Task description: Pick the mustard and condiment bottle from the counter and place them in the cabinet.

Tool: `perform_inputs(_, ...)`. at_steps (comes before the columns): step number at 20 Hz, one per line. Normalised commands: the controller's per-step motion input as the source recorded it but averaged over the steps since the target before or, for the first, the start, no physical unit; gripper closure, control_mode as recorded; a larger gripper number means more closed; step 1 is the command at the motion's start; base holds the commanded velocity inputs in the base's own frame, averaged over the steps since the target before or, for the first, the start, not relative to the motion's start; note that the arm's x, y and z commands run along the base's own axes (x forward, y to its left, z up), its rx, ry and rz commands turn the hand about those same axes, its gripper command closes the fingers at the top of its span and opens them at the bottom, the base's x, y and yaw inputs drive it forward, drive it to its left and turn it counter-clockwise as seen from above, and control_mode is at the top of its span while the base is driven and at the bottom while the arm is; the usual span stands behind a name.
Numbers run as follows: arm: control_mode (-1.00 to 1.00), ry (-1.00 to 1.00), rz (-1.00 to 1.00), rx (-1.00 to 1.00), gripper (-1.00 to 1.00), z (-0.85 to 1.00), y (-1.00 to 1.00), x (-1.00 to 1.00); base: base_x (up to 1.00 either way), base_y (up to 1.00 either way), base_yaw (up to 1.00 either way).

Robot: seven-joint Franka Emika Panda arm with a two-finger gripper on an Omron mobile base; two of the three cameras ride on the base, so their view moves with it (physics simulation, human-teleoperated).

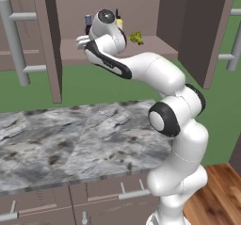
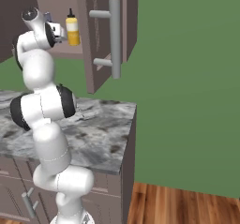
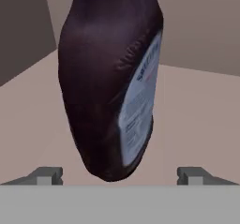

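Two fingertips (image 3: 44, 175) of the gripper (image 3: 120, 176) are standing wide apart, clear of the condiment bottle (image 3: 110, 82) at frame centre, while the mustard (image 2: 72, 29) is sitting in the cabinet (image 2: 101, 35), upper left.

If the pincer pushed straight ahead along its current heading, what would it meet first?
The condiment bottle. In the hand view it stands directly ahead of the open pincer, between the two fingertips, on the cabinet shelf. Depth is hard to judge, but it looks very close; the cabinet's back wall lies behind it.
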Motion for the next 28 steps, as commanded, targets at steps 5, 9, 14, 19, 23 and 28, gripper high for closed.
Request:
perform_inputs(5, -1.0, 0.0, 0.03, -0.01, -1.0, -0.2, 0.0, 0.0, 0.0, 0.0, 0.0)
perform_inputs(9, -1.0, 0.0, 0.02, 0.0, -1.0, 0.0, 0.0, -0.29, 0.0, 0.0, 0.0)
perform_inputs(14, -1.0, -0.01, 0.02, 0.0, -1.0, 0.0, 0.0, -0.62, 0.0, 0.0, 0.0)
perform_inputs(19, -1.0, -0.01, 0.01, 0.0, -1.0, 0.0, 0.0, -0.81, 0.0, 0.0, 0.0)
perform_inputs(23, -1.0, 0.0, 0.0, 0.0, -1.0, -0.1, -0.05, -0.91, 0.0, 0.0, 0.0)
perform_inputs(28, -1.0, 0.0, 0.0, 0.0, -1.0, -0.29, -0.22, -0.9, 0.0, 0.0, 0.0)
